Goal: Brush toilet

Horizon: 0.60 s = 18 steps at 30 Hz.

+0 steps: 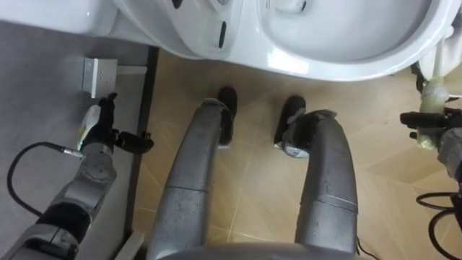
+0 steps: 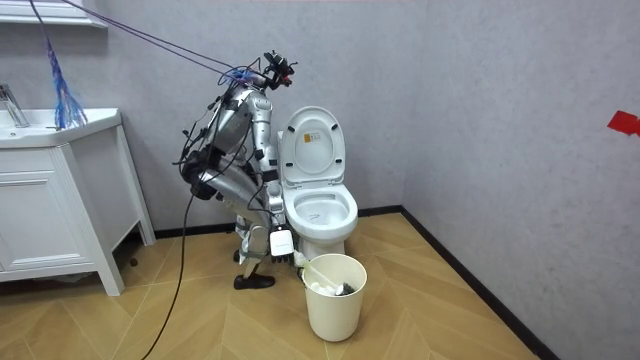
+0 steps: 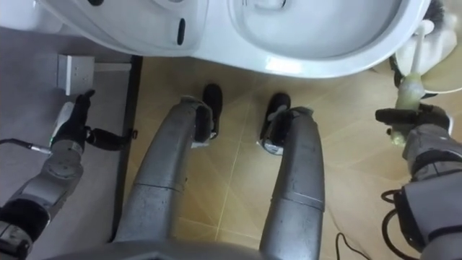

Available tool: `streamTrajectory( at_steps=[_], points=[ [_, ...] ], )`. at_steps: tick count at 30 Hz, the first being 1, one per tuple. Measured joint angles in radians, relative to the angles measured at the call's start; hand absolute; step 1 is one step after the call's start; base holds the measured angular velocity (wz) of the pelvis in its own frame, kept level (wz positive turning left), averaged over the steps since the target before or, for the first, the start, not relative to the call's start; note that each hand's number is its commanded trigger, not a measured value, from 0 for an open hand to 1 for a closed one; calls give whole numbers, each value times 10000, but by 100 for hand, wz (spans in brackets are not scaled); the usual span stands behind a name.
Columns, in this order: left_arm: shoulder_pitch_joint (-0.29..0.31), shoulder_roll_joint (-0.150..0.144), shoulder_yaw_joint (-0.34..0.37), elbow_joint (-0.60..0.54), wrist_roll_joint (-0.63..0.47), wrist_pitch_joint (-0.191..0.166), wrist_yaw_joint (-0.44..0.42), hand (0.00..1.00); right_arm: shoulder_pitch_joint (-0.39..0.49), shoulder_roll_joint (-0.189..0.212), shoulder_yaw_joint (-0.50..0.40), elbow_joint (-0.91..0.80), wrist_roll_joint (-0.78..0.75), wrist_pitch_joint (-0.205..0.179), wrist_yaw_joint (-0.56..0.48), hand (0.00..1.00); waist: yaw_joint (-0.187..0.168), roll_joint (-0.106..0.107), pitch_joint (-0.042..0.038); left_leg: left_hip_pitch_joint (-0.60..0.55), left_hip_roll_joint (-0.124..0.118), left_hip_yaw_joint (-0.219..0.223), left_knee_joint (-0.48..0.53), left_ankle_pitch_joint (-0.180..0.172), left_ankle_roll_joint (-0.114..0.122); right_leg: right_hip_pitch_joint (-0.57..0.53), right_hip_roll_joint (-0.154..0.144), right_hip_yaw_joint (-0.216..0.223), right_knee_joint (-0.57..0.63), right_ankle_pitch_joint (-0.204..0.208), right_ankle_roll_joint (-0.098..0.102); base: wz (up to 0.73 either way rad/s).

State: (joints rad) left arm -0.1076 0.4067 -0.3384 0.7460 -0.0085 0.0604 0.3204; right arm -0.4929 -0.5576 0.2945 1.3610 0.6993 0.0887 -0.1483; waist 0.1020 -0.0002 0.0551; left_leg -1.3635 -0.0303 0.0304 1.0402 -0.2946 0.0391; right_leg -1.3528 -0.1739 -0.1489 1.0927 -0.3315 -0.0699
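Right robot hand (image 3: 422,126), at the right edge of the frame, is clenched round the pale handle of the toilet brush (image 3: 408,90), which rises toward the upper right corner, just outside the toilet bowl (image 3: 317,68) spanning the top. Left robot hand (image 3: 68,137), at the left edge beside the grey wall (image 3: 29,108), hangs released and empty. Seen from the room, the robot stands bent over the toilet, a white bin (image 2: 335,300) just before it.

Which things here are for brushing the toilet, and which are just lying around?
For the job: toilet; pale brush handle, held in the right hand.
Just lying about: white bin; white cabinet; white box on the wall by the idle left hand.
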Motion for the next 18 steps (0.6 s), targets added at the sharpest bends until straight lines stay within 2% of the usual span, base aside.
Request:
streamTrajectory(
  at_steps=[8,14,18],
  points=[
    [392,4,1,25,-1,169,-216,0,257,43,-3,103,801,156,322,100,-4,4,-6,633,7,-70,-79,-55,-45,694,115,-39,-204,26,43,-3],
    [931,-5,2,-101,11,329,-322,0,576,258,-23,368,1581,235,428,100,103,-3,-25,1794,28,-82,-594,-56,-55,1873,248,-82,-797,126,183,-2],
    [1091,-16,8,162,-2,407,-491,0,972,464,-48,372,1595,225,409,100,71,-63,-106,2864,16,-100,-1284,65,8,2983,254,-210,-1527,273,254,0]
  ],
)
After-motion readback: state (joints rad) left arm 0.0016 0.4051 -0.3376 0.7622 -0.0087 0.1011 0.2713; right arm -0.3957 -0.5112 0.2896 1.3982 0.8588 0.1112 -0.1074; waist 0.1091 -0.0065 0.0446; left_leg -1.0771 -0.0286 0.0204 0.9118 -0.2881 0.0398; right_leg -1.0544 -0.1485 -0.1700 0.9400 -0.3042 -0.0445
